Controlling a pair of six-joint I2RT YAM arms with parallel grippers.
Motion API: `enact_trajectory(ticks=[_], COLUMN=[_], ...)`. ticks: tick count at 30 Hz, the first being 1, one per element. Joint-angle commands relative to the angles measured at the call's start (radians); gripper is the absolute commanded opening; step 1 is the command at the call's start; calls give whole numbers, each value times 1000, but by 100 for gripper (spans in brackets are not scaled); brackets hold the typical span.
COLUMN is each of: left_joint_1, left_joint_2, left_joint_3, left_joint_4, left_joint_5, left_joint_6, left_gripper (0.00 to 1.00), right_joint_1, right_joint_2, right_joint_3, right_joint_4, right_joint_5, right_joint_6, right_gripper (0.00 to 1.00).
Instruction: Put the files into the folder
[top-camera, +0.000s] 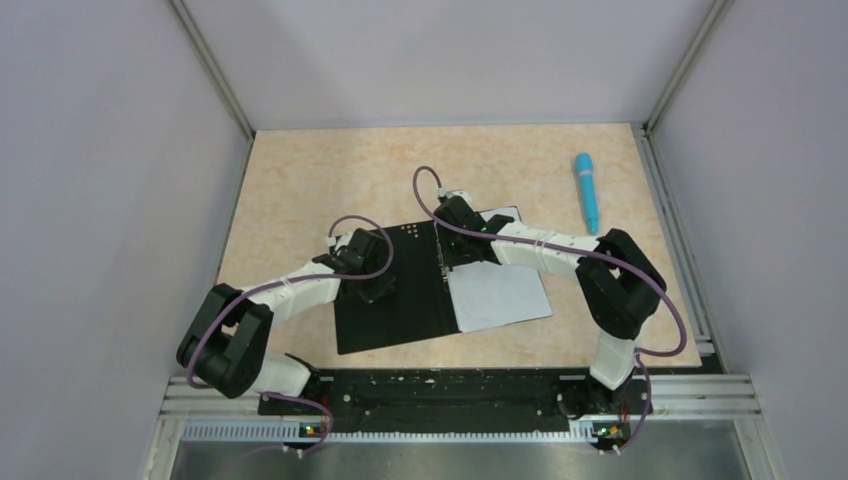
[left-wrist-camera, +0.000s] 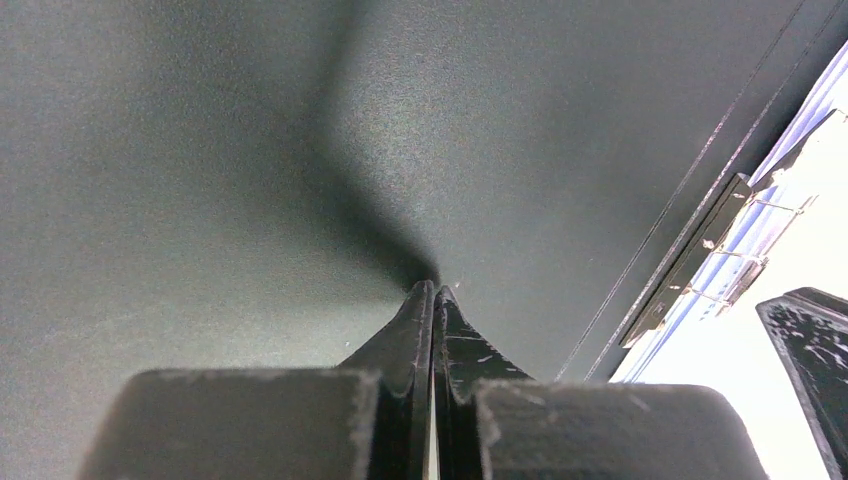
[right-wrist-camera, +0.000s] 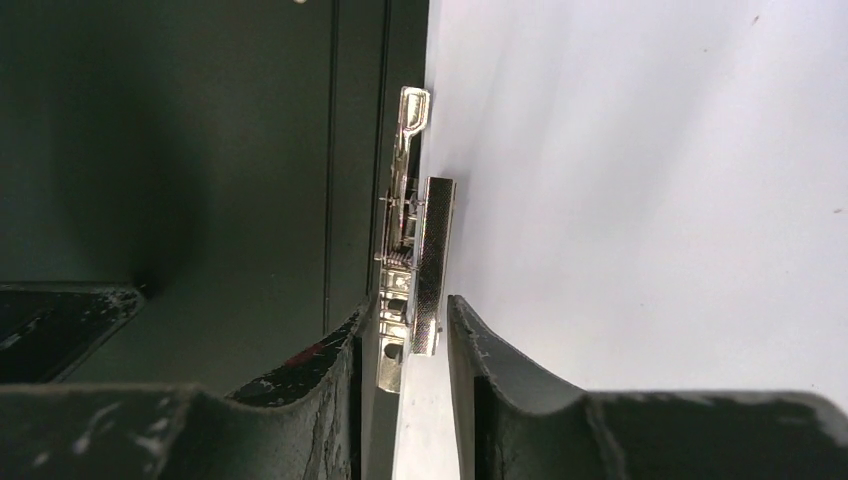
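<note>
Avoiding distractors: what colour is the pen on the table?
The pen is light blue; top external view.

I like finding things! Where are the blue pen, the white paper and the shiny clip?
Blue pen (top-camera: 588, 192): top view, mid-barrel.
White paper (top-camera: 500, 297): top view, bare near half.
Shiny clip (right-wrist-camera: 432, 262): right wrist view, flat lever.

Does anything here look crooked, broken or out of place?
Nothing broken or spilled. The open folder lies slightly askew to the table edge, the paper on its right half. The right gripper pinches its metal clip; the left gripper, shut, presses the left half. A pen lies apart.
</note>
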Motion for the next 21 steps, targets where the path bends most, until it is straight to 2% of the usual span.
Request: enact_trajectory(ticks=[1,16,21], left_joint_1=[-6,-7,-7], left_joint_2=[25,30,32], left_joint_3=[-9,-10,-12], left_joint_4=[-64,-61,-59], left_joint_5=[-83,-78,-78], left_joint_6=[-25,-26,-25], left_gripper=[0,0,0], right_joint_1=[-7,-6,-4], right_joint_2=[-66,-16,0], right_joint_3=[0,9,14], right_joint_4=[6,-9,-7], right_joint_5=[17,17,15], right_joint_6=[-6,-3,-2], right_gripper=[31,30,27])
